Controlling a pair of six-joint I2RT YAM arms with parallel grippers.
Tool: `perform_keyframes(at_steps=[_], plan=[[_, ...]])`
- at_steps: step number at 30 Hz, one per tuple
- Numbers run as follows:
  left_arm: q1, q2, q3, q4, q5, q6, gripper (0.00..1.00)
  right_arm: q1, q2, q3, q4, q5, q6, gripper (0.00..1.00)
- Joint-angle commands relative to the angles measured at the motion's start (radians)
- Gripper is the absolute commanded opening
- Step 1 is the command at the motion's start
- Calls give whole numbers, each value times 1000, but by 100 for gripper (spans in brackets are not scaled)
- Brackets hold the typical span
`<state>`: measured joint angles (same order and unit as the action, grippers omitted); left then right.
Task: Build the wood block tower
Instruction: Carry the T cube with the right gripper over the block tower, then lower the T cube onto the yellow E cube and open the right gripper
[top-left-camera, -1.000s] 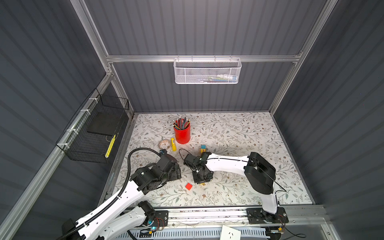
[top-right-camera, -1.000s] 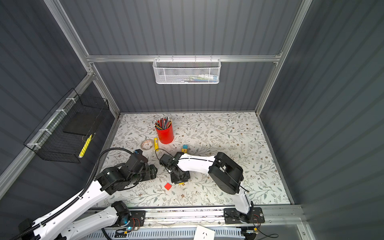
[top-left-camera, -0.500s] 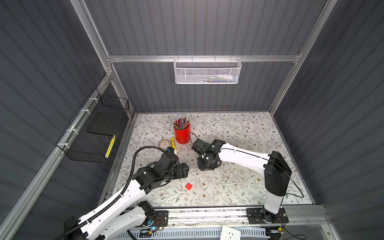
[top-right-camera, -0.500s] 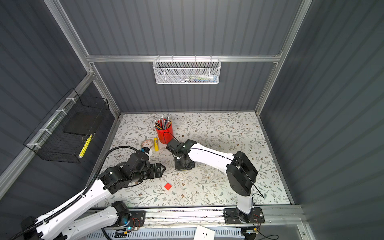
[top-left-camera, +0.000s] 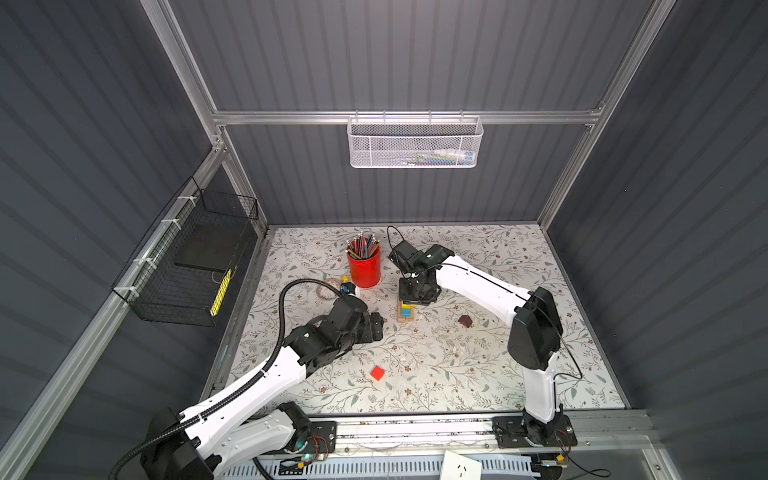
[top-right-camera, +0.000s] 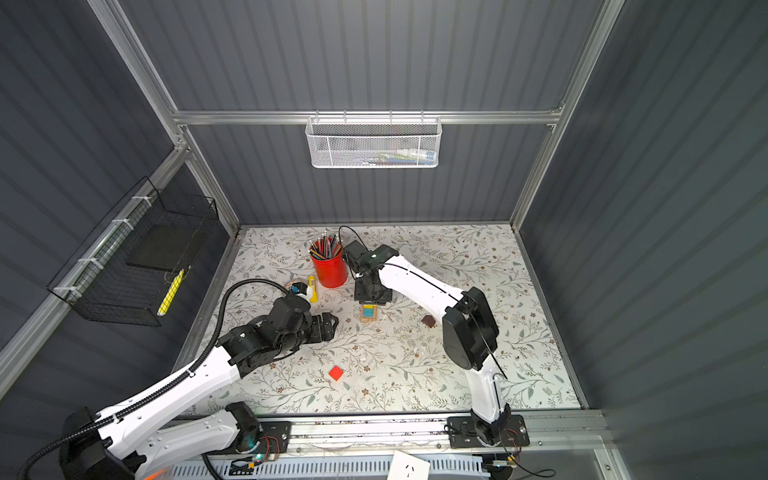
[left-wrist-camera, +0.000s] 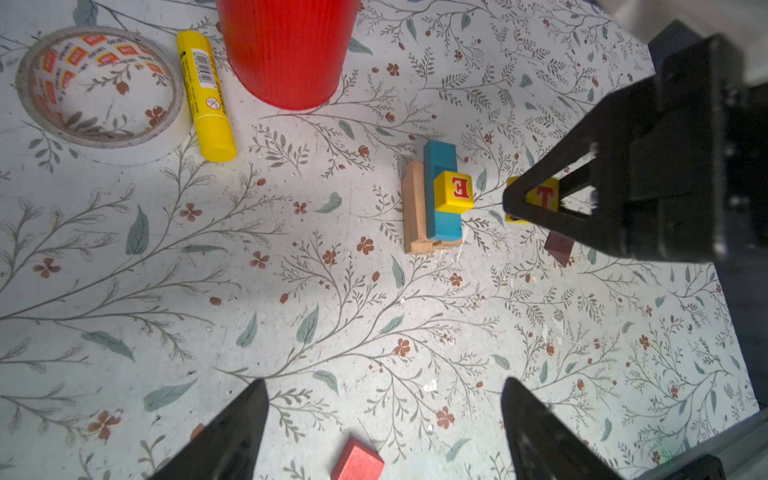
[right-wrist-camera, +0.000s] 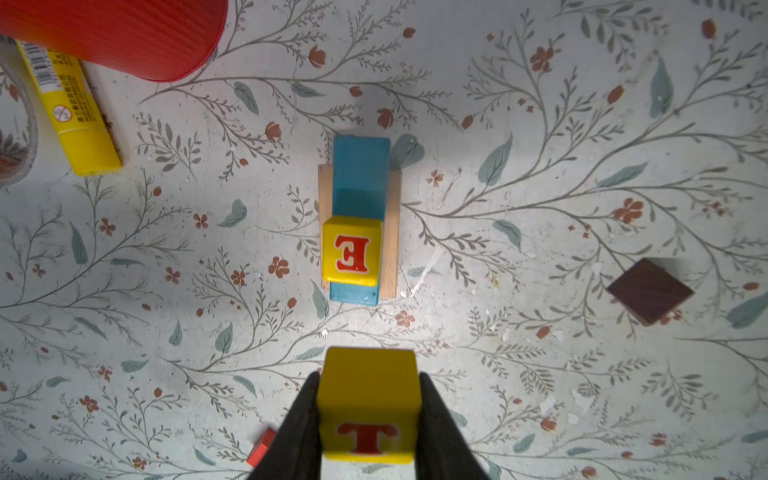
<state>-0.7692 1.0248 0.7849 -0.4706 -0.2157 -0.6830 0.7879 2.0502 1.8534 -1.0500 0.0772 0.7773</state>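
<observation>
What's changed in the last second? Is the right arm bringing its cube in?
The right gripper, shut on the yellow T cube throughout, carried it from the front of the table toward the back and is now close beside the tower. The left gripper edged toward the tower, jaws open. The tower, red cube and pencil cup stayed put.

place: lab test cell; signs: aluminium frame (top-left-camera: 407, 117); corrugated walls (top-left-camera: 374, 54); base rail (top-left-camera: 415, 427)

The floral-patterned white surface (top-left-camera: 478, 374) carries a ribbed red pencil cup (top-left-camera: 364, 270). A yellow glue stick (left-wrist-camera: 206, 97) and a roll of tape (left-wrist-camera: 137, 149) lie just beside it. Near the middle sits a stack of tan wood, a blue block and a yellow E cube, with a small red wooden cube (top-left-camera: 377, 372) and a dark brown roof-shaped block (top-left-camera: 465, 321) each well apart from it.
</observation>
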Motion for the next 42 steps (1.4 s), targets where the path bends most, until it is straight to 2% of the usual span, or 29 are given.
perform_keyframes(at_steps=[1,14,34,42], plan=[[11,5,-4,19,-42,31,88,0,55,70,-58,25,-4,26],[19,-8,-22,12,-85,17,90,-13,173,186,-84,42,13,29],[21,7,-12,3,-87,8,92,-21,212,206,-80,4,21,32],[22,13,-17,4,-85,4,92,-21,229,214,-84,-4,25,36]])
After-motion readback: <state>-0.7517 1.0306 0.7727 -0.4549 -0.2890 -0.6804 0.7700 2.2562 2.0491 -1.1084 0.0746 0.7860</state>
